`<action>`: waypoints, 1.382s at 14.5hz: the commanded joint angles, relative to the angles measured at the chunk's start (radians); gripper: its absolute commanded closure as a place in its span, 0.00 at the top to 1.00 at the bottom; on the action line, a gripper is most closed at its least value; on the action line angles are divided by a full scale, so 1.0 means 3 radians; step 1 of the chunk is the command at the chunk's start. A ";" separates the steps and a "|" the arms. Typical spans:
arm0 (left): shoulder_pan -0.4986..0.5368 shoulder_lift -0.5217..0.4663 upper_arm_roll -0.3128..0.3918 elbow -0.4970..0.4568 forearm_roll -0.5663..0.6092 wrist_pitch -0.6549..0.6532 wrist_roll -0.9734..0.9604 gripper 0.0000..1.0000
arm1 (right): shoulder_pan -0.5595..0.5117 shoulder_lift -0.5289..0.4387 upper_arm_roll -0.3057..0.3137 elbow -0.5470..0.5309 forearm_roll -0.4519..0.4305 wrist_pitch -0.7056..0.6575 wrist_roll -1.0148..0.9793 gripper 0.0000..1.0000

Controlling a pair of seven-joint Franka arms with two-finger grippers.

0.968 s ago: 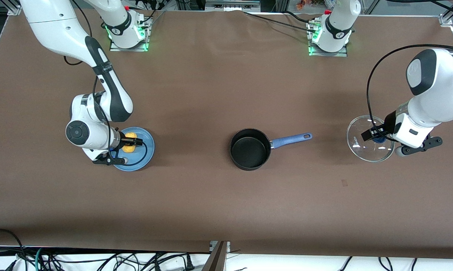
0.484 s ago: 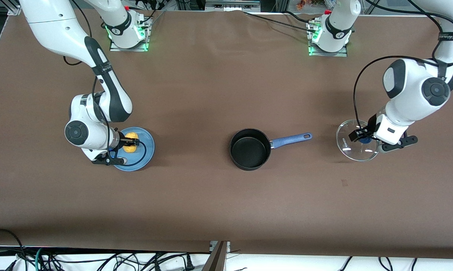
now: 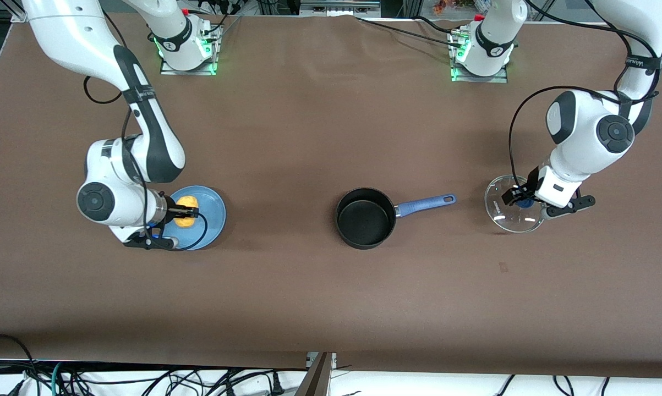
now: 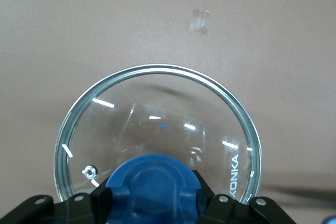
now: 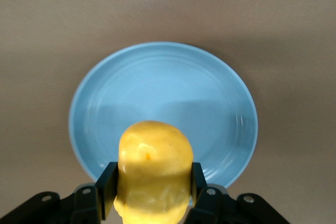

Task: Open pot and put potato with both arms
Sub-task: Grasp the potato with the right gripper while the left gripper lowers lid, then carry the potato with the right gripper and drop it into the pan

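The potato (image 3: 186, 213), firm and lumpy, is pinched across its middle by the right gripper (image 3: 188, 212) over the light-blue plate (image 3: 214, 214). The fragile glass lid (image 3: 502, 213) is clamped by its blue knob (image 4: 153, 182) in the left gripper (image 3: 519, 195), near the desk's left-arm edge. The uncovered saucepan (image 3: 365, 219) stands mid-desk.

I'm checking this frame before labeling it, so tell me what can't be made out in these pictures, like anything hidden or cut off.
- Whether the glass lid touches the table: neither front nor left wrist view settles it.
- Right gripper fingertips: hidden by the potato in the right wrist view.
- Left gripper base: cut off by the left wrist view's edge.
- Part of the blue plate: covered by the right arm, front view.
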 commanded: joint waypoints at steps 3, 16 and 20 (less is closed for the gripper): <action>0.0063 0.0221 -0.0016 -0.0085 0.0041 0.0420 0.0105 0.30 | 0.0212 0.0061 0.0020 0.0562 0.0034 -0.0542 0.0383 0.50; 0.0155 0.0507 -0.0001 -0.0080 0.0277 0.0599 0.0105 0.50 | 0.1552 0.0607 0.0020 0.1243 0.0684 0.0339 0.3113 0.50; 0.0170 0.0507 -0.0001 -0.0080 0.0445 0.0594 0.0110 0.87 | 0.1782 0.0940 0.0020 0.1606 0.0699 0.0882 0.3681 0.51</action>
